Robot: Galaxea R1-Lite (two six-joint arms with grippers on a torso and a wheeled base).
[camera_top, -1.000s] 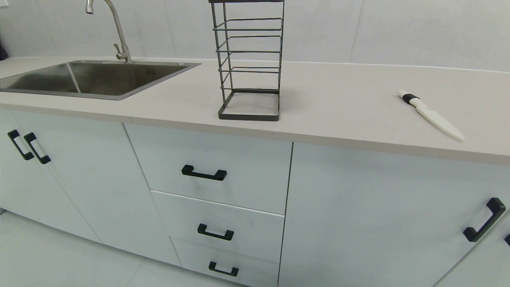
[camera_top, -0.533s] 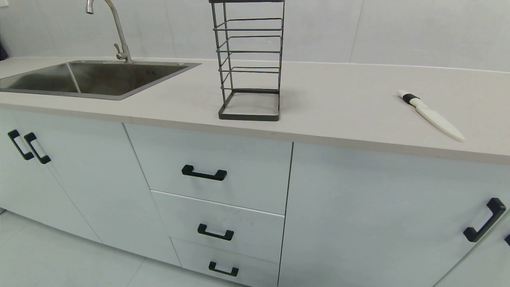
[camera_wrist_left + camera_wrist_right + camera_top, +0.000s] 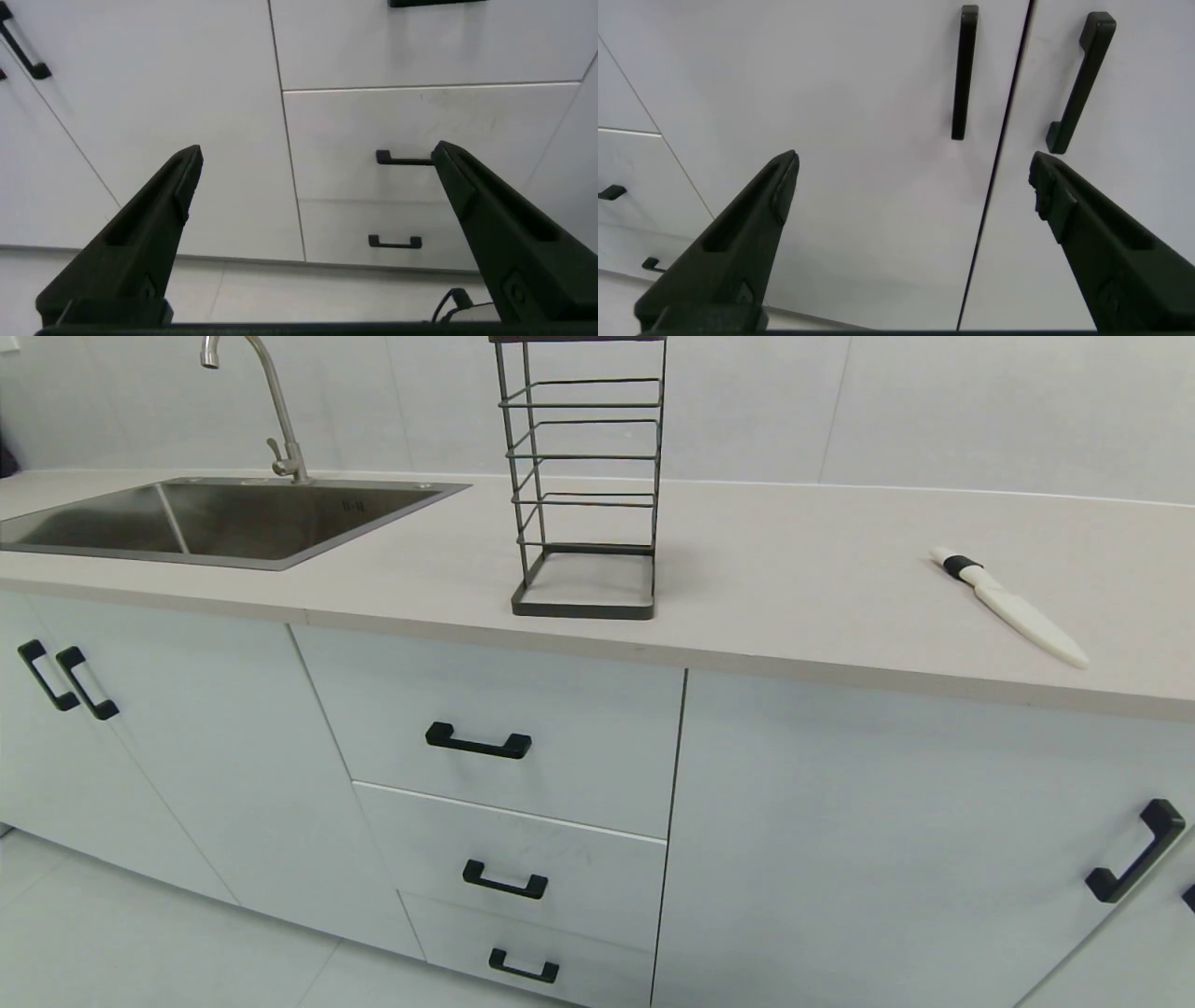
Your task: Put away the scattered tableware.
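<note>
Knife (image 3: 1008, 607): white with a black band, lying flat on the counter (image 3: 794, 569), well right of the rack (image 3: 583, 476).
Rack: upright, between sink (image 3: 280, 513) and knife.
Left gripper (image 3: 318, 152): fingers spread wide, facing the drawers (image 3: 420, 121).
Right gripper (image 3: 915, 160): fingers spread wide, facing the doors (image 3: 831, 140).
Mark on the sink's inner wall: too small to read.

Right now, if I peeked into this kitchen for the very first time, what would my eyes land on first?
Your eyes would probably go first to the tall black wire rack, which stands upright in the middle of the pale countertop. Next you would spot the white knife with a black band, lying flat and alone farther to the right on the same counter. Off to the left is the shiny steel sink, with a curved tap behind it.
</note>
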